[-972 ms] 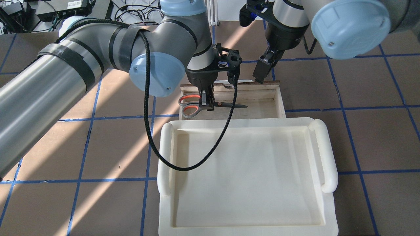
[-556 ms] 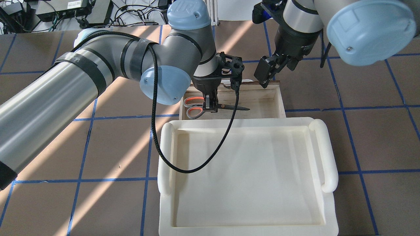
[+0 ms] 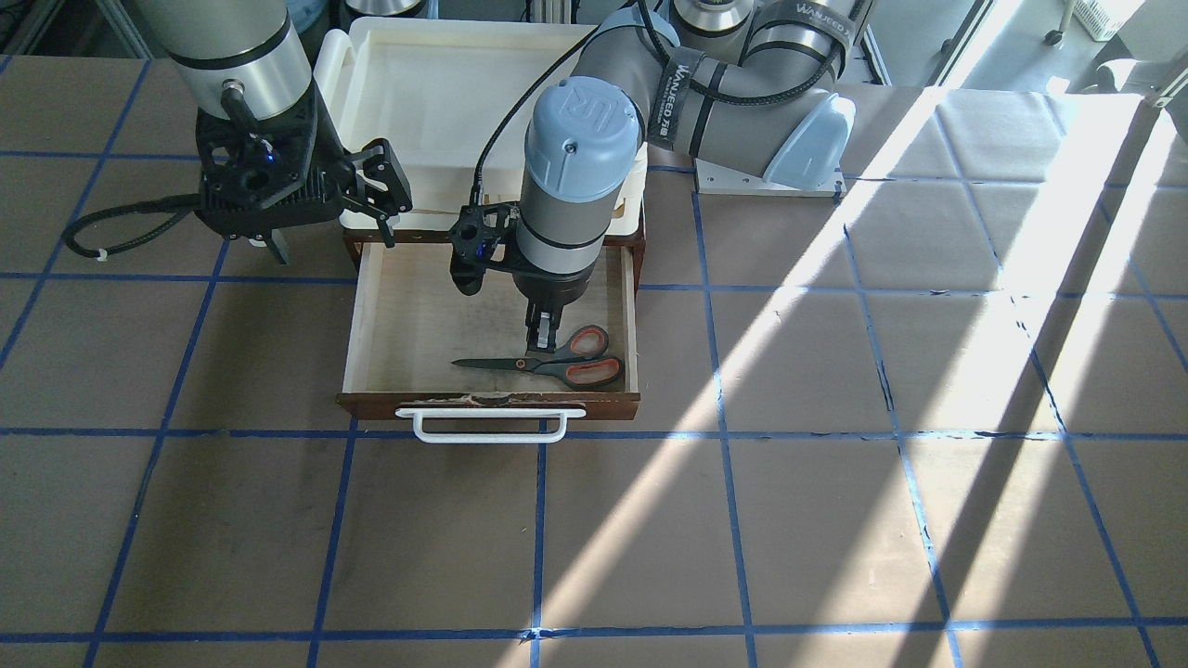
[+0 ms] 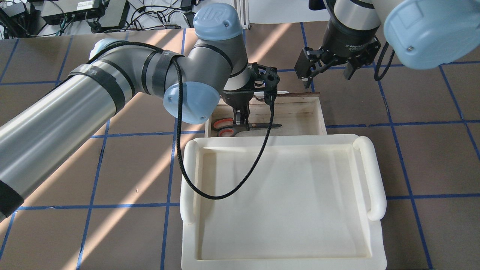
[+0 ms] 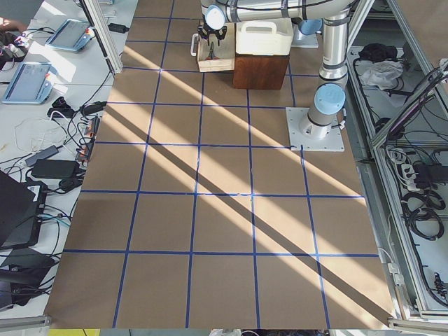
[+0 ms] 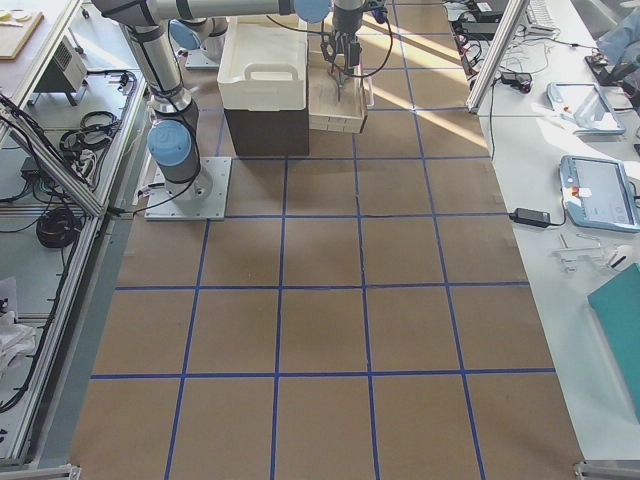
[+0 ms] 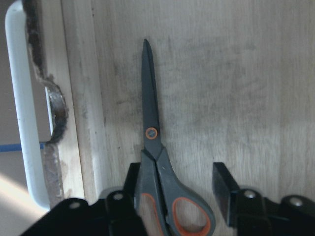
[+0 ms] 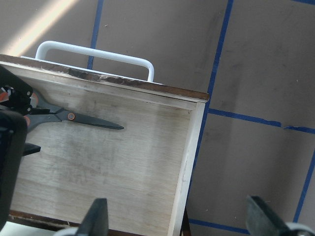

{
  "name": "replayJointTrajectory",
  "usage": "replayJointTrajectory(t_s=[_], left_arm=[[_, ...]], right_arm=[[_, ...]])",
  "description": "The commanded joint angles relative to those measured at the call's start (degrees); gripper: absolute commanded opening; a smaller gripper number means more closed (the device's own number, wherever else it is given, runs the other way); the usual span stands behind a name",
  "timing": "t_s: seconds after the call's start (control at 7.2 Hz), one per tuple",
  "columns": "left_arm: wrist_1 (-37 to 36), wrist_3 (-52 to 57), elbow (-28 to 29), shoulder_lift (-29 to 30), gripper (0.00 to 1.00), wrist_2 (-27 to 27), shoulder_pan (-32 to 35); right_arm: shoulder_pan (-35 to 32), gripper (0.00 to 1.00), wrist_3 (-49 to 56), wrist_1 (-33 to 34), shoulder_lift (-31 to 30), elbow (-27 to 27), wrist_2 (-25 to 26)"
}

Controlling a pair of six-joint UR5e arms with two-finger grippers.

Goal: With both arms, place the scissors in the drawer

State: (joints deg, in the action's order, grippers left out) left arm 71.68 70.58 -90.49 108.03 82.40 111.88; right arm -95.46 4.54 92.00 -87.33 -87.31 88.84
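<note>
Though slim-bladed, scissors point(image 3: 525, 366) in pale-wood drawer point(image 3: 408, 315)

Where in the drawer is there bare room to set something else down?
The drawer floor is bare from the tip of the scissors to the opposite side wall, and behind them back to the cabinet. Crowded: the front corner, where the open left gripper straddles the scissors.

The floor of the shallow dark-fronted wooden drawer point(image 3: 408, 325) is lying open toward the robot's right (bare boards), while the black left gripper point(image 3: 542, 336) and grey-handled scissors point(image 3: 557, 366) are crowding the other end, the cream plastic tray point(image 3: 336, 65) capping its rear.
</note>
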Motion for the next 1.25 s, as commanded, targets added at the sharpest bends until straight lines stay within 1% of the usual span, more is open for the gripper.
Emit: replayJointTrajectory(t_s=[0.0, 0.14, 0.28, 0.56, 0.69, 0.83, 1.11], left_arm=[[0.9, -7.6, 2.1, -1.9, 0.92, -0.1, -1.7], [2.4, -11.4, 2.2, -2.9, 0.92, -0.8, -4.5], [2.7, -16.0, 2.2, -3.9, 0.93, -2.3, -6.4], [2.6, -37.3, 2.8, -6.8, 0.94, -1.9, -8.4], [2.8, -41.4, 2.9, -8.5, 0.96, -2.3, -11.1], [3.5, -41.7, 2.9, -10.5, 0.98, -2.9, -13.0], [8.0, -48.2, 2.9, -13.5, 1.00, -2.0, -17.2]], right_arm=[[0.1, 1.00, -1.6, 0.4, 0.2, 0.2, 2.4], [0.1, 1.00, -1.6, -0.2, 0.1, 0.3, 2.4], [0.1, 1.00, -5.0, -0.5, 0.1, 0.3, 2.0], [0.1, 1.00, -7.7, -0.4, 0.1, 0.4, 1.6], [0.1, 1.00, -7.8, -0.4, 0.1, 0.3, 1.7], [0.1, 1.00, -7.8, -0.5, 0.1, 0.3, 1.7], [0.1, 1.00, -8.0, -0.6, 0.1, 0.3, 1.7]])
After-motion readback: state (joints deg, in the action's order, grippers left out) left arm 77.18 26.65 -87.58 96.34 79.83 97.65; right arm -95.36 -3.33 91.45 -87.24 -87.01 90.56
